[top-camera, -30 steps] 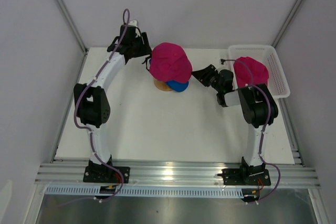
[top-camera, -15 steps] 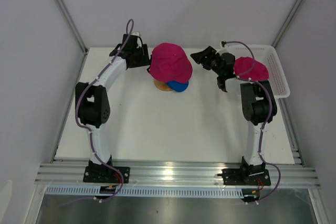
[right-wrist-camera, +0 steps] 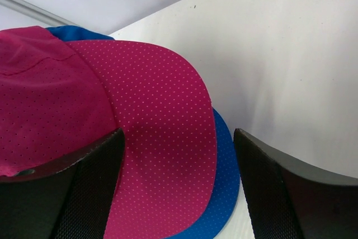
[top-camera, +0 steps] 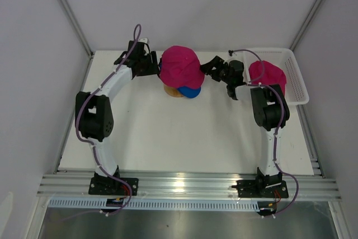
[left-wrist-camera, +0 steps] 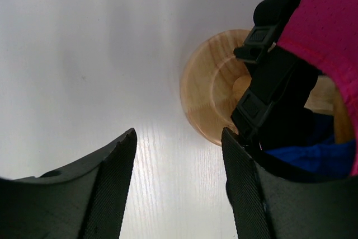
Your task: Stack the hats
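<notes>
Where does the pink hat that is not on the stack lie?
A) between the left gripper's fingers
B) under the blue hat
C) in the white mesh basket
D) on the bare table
C: in the top view the second pink hat sits inside the white basket, while the other pink hat covers the blue hat.
</notes>
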